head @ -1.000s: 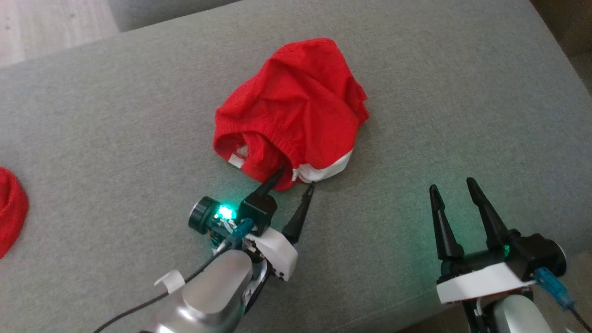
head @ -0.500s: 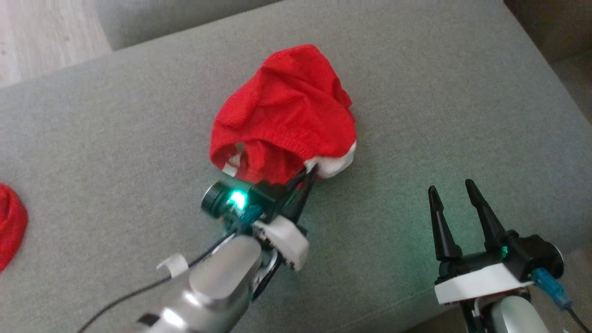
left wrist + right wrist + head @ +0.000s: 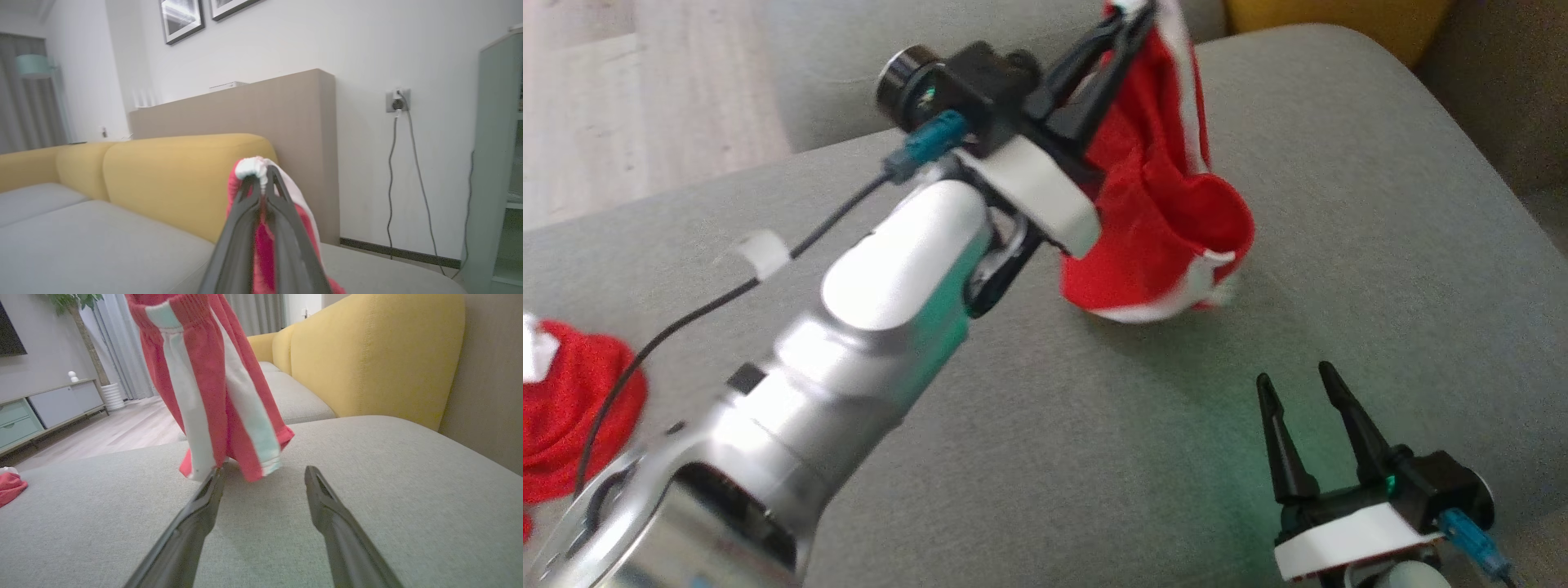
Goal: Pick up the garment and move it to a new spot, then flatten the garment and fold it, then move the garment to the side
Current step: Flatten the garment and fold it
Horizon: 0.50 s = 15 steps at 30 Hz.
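Observation:
The garment [image 3: 1156, 204] is a pair of red shorts with white side stripes, hanging in the air above the grey cushion [image 3: 1339, 204]. My left gripper [image 3: 1131, 20] is raised high and shut on the white-trimmed edge of the shorts [image 3: 255, 169]. Its hem just brushes or hovers over the cushion. In the right wrist view the shorts [image 3: 212, 388] dangle ahead, striped side facing me. My right gripper [image 3: 1294, 384] stands open low at the front right, nothing between its fingers [image 3: 322, 498].
Another red cloth [image 3: 572, 392] lies at the cushion's left edge. Yellow sofa backrests [image 3: 367, 355] rise behind the cushion. Wooden floor [image 3: 645, 98] lies beyond the far left edge. A beige panel [image 3: 265, 114] and wall socket stand behind the sofa.
My left gripper shut on the shorts' edge and lifted them up off the cushion, so they now hang unfurled. The head camera has shifted. The right gripper stayed open and still.

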### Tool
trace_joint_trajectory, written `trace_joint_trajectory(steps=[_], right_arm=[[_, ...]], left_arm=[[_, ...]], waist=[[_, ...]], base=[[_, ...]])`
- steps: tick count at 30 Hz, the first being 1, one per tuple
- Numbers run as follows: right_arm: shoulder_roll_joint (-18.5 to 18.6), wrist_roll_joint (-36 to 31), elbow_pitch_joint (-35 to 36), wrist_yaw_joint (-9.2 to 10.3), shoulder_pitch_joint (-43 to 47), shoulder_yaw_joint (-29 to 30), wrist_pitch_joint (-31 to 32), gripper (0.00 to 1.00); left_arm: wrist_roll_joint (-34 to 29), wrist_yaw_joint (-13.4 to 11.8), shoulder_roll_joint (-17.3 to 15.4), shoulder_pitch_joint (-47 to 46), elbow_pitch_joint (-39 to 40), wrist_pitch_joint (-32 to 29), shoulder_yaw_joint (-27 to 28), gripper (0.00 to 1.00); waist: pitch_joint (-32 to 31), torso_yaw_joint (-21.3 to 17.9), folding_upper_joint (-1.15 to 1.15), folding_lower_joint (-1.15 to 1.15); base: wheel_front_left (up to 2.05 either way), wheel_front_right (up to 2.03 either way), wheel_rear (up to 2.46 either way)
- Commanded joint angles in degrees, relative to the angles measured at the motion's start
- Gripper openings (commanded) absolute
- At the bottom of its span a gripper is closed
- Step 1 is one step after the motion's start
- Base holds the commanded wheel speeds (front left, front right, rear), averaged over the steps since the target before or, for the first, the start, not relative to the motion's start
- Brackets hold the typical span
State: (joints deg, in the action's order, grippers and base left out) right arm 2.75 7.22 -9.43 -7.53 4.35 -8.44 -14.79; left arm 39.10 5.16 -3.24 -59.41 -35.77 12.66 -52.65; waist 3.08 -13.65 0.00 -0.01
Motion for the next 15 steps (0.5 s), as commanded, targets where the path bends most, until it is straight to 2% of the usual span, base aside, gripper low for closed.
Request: trace_joint_trajectory(steps=[1, 5, 11, 15], right_arm=[[0.1, 0.2, 1.8, 0.04, -1.1, -1.0, -0.2, 1.00], [0.1, 0.3, 2.1, 0.04, -0.5, -0.1, -0.2, 1.00], [0.1, 2.4, 0.8, 0.04, -0.7, 2.4, -0.2, 1.00], [0.2, 1.9, -2.3, 0.04, -2.3, 3.9, -0.2, 1.00]], left_arm=[[0.7, 0.3, -2.6, -0.6, 0.9, -0.3, 2.3, 0.00], [2.4, -0.2, -6.3, 6.1, 1.5, -1.9, 1.8, 0.00], [4.8, -2.1, -12.0, 18.2, 3.3, -1.0, 2.0, 0.00], [5.7, -3.0, -13.8, 21.5, 4.5, 0.0, 3.0, 0.00]], waist=[[-1.0, 1.9, 0.00, 0.01], [-0.7, 5.5, 0.00, 0.01], [1.6, 10.5, 0.00, 0.01], [3.4, 13.1, 0.00, 0.01]], base=[[0.00, 0.00, 0.00], [0.00, 0.00, 0.00], [0.00, 0.00, 0.00], [0.00, 0.00, 0.00]])
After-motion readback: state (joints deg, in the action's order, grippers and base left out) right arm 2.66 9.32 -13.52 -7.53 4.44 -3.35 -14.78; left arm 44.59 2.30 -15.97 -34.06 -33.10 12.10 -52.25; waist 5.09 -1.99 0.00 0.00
